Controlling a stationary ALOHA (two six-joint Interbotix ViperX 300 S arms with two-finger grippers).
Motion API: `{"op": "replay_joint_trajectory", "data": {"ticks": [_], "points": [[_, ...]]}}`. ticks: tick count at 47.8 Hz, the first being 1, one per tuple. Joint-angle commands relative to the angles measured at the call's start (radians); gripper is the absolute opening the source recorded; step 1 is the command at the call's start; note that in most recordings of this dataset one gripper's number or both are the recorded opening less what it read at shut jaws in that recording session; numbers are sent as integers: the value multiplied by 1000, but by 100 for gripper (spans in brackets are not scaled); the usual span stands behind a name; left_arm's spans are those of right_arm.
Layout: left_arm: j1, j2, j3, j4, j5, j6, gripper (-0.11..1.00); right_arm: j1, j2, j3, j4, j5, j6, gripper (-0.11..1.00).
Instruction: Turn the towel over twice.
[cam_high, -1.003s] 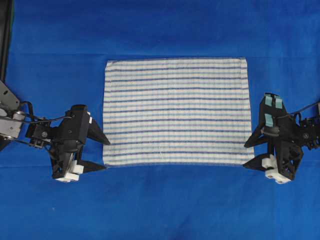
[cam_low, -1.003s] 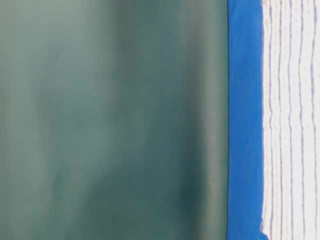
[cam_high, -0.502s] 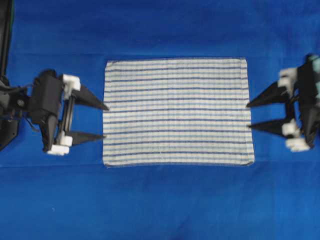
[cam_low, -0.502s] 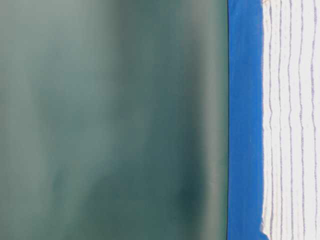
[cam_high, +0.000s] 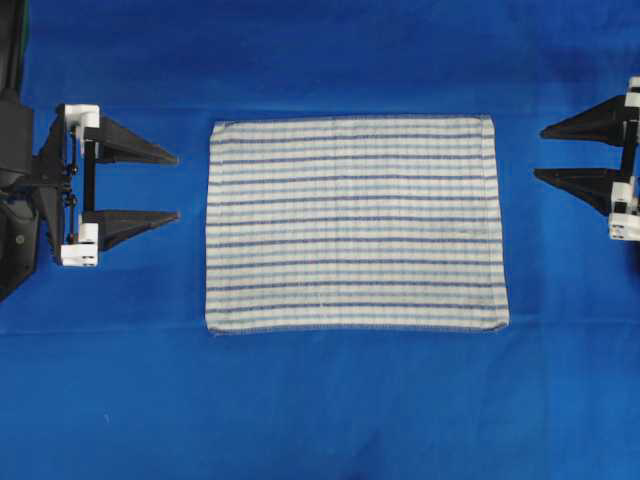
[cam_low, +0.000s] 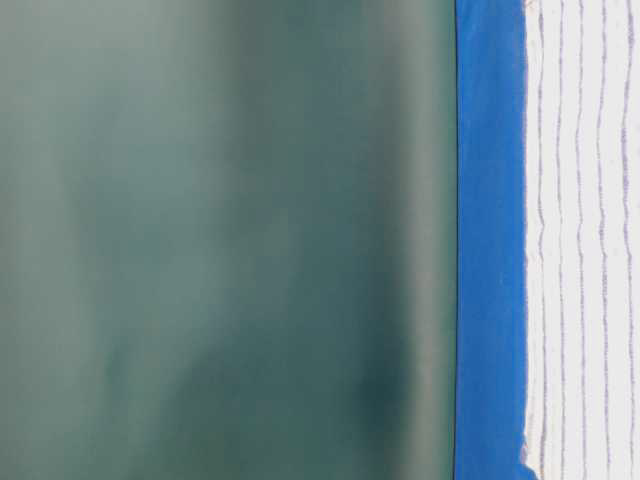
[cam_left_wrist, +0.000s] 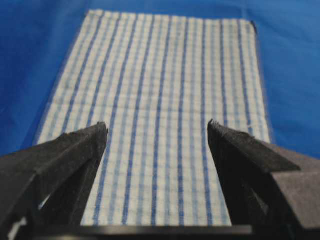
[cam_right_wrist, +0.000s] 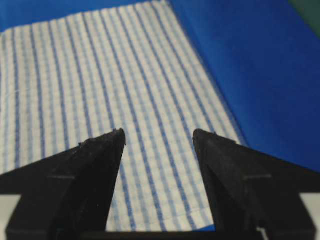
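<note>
overhead view: the towel (cam_high: 355, 224) lies spread flat in the middle of the tabletop (cam_high: 320, 410), which is covered in plain blue cloth. its long axis runs side to side across the picture, and its thin dark-blue and light-blue stripes run the same way, parallel to the long edges. the near hemmed edge sits slightly wider than the far one, so the side edges slant a little. the left hand (cam_high: 176, 186) stands off the towel's left short edge, apart from it, its two dark fingers spread wide and pointing toward the cloth, nothing between them. the right hand (cam_high: 540, 153) is at the right border, also apart from the towel, fingers wide and empty, pointing at the towel's right short edge near the far corner.

table-level view: the blue covering (cam_low: 490, 240) shows as a band, with the striped towel (cam_low: 580, 240) lying flat on it. behind the tabletop is a blurred, dull green backdrop (cam_low: 220, 240).

left wrist view: the towel (cam_left_wrist: 165, 100) stretches away from the camera, stripes running lengthwise, blue tabletop (cam_left_wrist: 30, 50) on both sides. the left hand (cam_left_wrist: 157, 129) frames it with both fingers far apart and gripping nothing.

right wrist view: the towel (cam_right_wrist: 100, 80) runs away from the camera, tilted slightly, one corner at the bottom. the right hand (cam_right_wrist: 159, 134) is wide open and empty above it; blue tabletop (cam_right_wrist: 260, 75) lies to the right, with a sliver of green at the top corner.
</note>
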Motion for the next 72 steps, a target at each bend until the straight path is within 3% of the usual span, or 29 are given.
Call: {"op": "replay_joint_trajectory", "data": {"ticks": [1, 21, 31, 39, 48, 61, 72], "points": [[6, -6, -8, -2, -12, 2, 77, -5, 23, -12, 2, -28, 2, 65], [17, 12, -37, -2, -18, 0, 77, -12, 28, -37, 11, -20, 5, 65], [110, 144, -92, -2, -18, 0, 77, -121, 89, -71, 9, -6, 5, 65], [210, 302, -133, -2, -38, 0, 77, -244, 209, -74, 9, -26, 5, 65], [299, 488, -153, 0, -144, 0, 77, -334, 422, -104, 2, -78, -11, 65], [356, 693, -156, -2, -287, 0, 77, -367, 752, -218, -31, -127, -14, 65], [385, 808, -183, 0, -322, 0, 76, -373, 868, -250, -34, -123, -14, 65]]}}
